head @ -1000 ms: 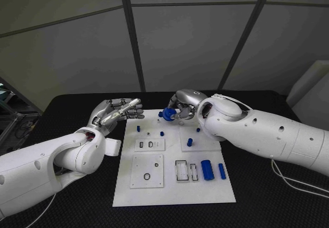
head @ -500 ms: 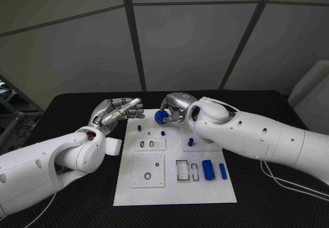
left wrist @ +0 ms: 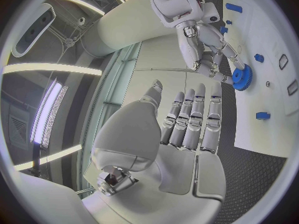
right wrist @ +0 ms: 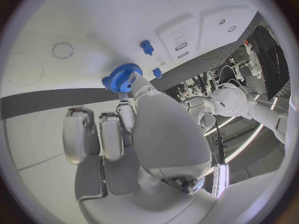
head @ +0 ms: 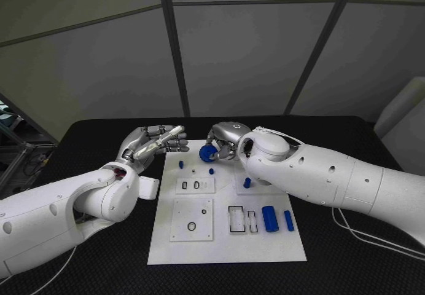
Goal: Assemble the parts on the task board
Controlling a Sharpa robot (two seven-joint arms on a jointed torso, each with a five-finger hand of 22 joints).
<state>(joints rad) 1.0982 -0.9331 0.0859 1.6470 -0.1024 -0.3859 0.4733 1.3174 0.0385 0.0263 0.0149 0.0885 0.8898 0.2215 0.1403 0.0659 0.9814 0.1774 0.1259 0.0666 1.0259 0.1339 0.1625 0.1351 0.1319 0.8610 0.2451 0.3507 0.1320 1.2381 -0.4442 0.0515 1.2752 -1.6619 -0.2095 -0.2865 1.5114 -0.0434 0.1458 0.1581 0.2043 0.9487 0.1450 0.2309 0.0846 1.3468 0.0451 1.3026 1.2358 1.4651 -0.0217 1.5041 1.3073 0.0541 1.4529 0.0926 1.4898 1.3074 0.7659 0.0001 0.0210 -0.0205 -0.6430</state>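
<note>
R hand gripping blue gear over task board, L hand empty

Even, cool light from overhead; bright ceiling strips glare beside the silver left hand. White flat task board nearly blown out, soft shadows beneath the white arms. Black textured table dim. Wrist views strongly fisheye: edges bend, rims dark. Palm of the silver right hand close, slightly soft.
</note>
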